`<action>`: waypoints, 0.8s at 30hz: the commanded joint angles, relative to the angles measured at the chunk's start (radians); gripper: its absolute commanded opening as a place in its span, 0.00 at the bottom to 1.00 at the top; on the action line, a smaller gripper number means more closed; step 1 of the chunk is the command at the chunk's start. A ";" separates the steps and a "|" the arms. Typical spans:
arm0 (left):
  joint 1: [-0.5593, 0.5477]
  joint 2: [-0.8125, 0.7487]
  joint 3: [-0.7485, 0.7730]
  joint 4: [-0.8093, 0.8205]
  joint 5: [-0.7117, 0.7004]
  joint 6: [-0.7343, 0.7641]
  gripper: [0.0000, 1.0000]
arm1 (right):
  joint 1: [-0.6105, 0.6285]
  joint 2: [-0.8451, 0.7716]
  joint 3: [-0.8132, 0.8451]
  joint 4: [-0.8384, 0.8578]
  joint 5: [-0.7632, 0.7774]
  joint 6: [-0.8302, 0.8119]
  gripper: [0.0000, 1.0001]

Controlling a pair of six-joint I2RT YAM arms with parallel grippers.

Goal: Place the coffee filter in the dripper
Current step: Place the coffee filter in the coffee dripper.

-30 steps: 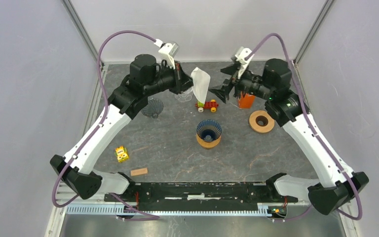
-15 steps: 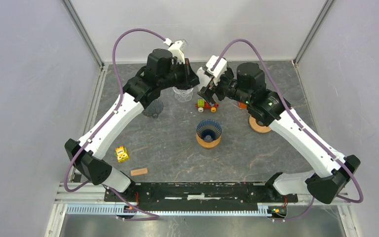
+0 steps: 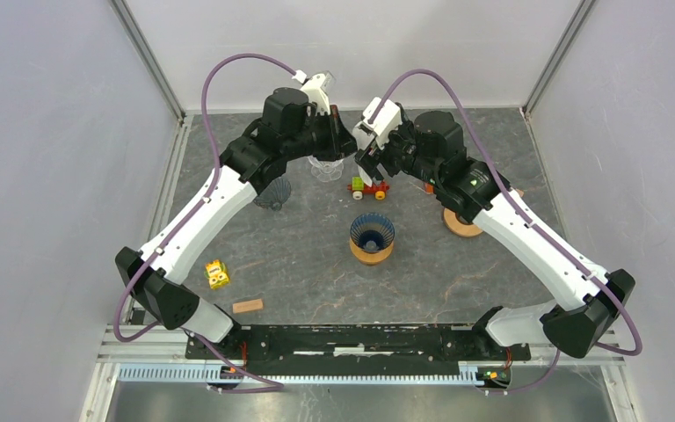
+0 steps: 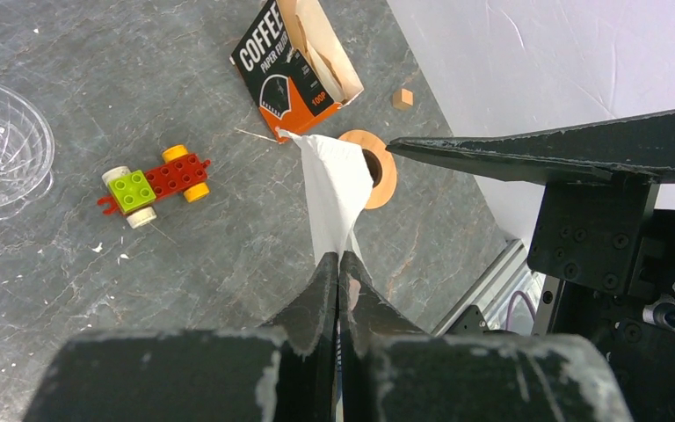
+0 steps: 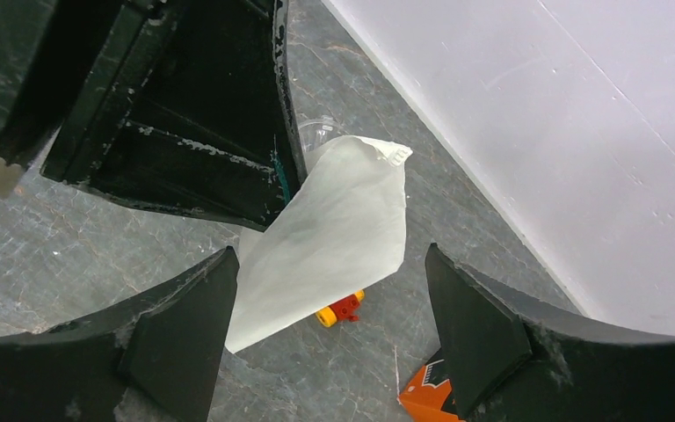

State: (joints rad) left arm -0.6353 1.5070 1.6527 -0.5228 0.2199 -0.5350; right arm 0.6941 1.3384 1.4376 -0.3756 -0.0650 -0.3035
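Left end effector (image 4: pixel 340 257) is clamped shut on the folded tip of the white paper coffee filter (image 4: pixel 334 189), holding it up in the air over the back of the desk (image 3: pixel 299 264). What's new: a second ago the right arm was already in near the middle. Now it has shifted and turned a little so the right end effector (image 5: pixel 330 255) faces the left one, jaws spread wide with the filter hanging between them. Can't tell if the paper brushes one finger, but nothing's pinched yet.

Looks to me like a handover or a pull-open. So the filter is still well apart from the blue ribbed cone dripper (image 3: pixel 372 233), which sits empty mid-desk.

View stuff: overhead, the arms mostly hide the filter, but only that view shows the dripper. Left wrist shows the pinch, plus the orange-and-black cardboard filter box (image 4: pixel 294 66) and the red and green toy brick car (image 4: pixel 154 183) below. Right wrist shows the sheet's flat face.
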 commanded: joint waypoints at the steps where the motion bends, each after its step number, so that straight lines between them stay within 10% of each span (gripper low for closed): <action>1: -0.003 -0.032 0.000 0.029 0.019 -0.041 0.02 | 0.007 -0.011 0.034 0.027 0.023 -0.005 0.84; 24: -0.003 -0.037 -0.027 0.061 0.042 -0.037 0.02 | 0.005 -0.033 -0.002 0.029 0.039 0.000 0.83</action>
State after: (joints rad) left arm -0.6353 1.5063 1.6287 -0.5129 0.2314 -0.5381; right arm 0.6941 1.3304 1.4376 -0.3759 -0.0544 -0.3038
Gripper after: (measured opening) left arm 0.032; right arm 0.832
